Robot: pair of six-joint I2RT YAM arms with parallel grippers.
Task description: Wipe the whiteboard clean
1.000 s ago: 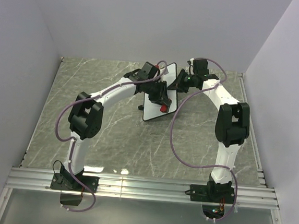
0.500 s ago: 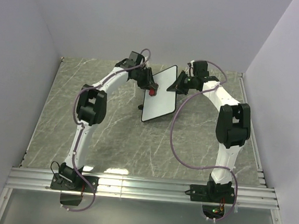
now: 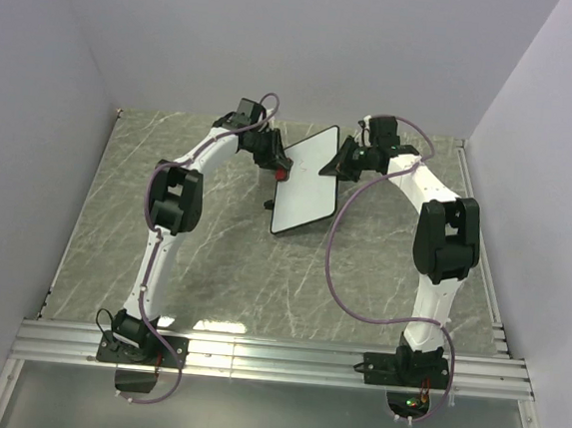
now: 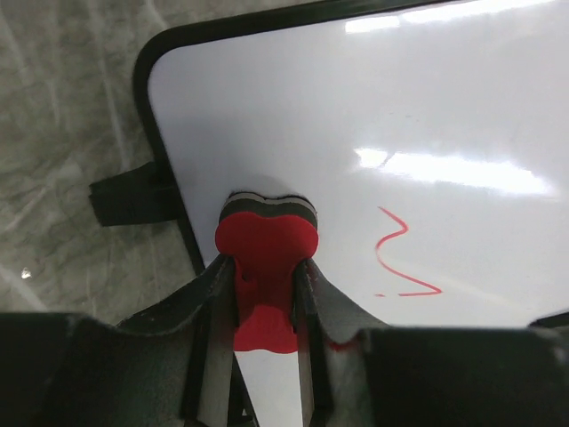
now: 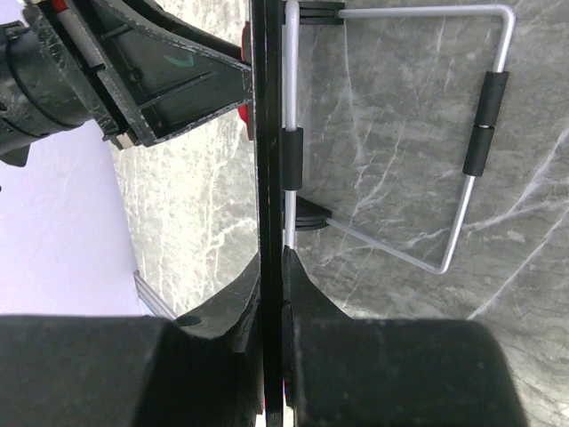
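Glossy white with a thin black frame and rounded corners, the whiteboard (image 3: 307,181) stands tilted at the far middle of the table, between your two arms. Its smooth face throws back bright glare, and a thin red squiggle (image 4: 400,258) sits on it, just right of the eraser and not touching it. The eraser (image 4: 265,253) is a small red bow-shaped block with a dark felt layer on its far end, and that end presses against the board close to the framed edge by a rounded corner. Your left gripper (image 4: 265,277) is clenched around the eraser's narrow waist, one black finger on each side. A stubby black foot (image 4: 133,191) juts from the frame beside it.

Your right gripper (image 5: 271,267) is clamped on the opposite edge of the board, a finger on either face of the black frame. Behind the board, a bent silver wire stand (image 5: 480,124) with black sleeves rests on the table (image 3: 212,258), a grey-green marble-patterned surface with pale veins.
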